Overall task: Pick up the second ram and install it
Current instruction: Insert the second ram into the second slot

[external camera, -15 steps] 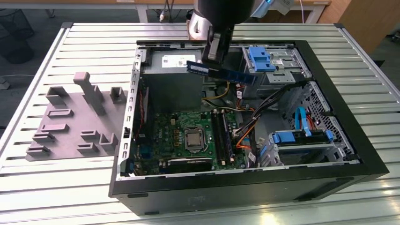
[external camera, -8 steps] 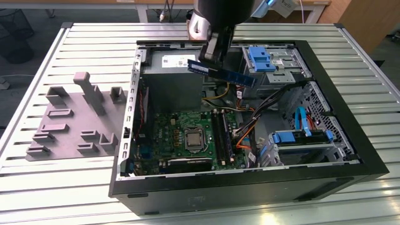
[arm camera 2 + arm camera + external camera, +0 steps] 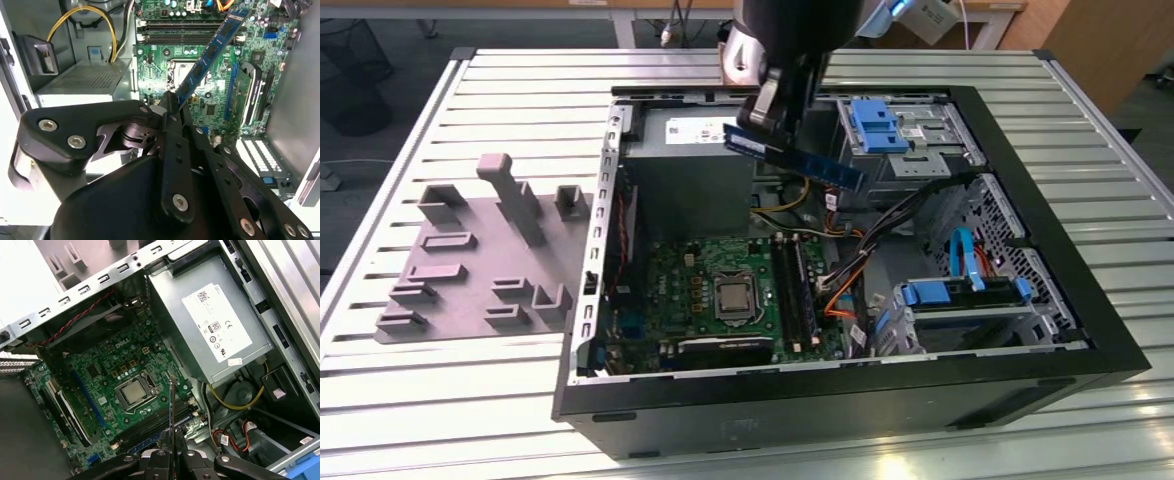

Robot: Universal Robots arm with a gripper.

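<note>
My gripper hangs above the open computer case, shut near the middle of the second ram. The blue-green stick juts out toward the exterior view's left and right, over the power supply's edge. In the second wrist view the ram slants away from the gripper across the green motherboard, its far end over the long black memory slots. In the first wrist view I see the stick edge-on, rising from the gripper above the slots beside the processor. The ram is well above the board, touching nothing else.
The black case lies open on a slatted metal table. Inside are the grey power supply, blue drive brackets, a drive cage and orange and yellow cables. A grey fixture plate lies at the exterior view's left.
</note>
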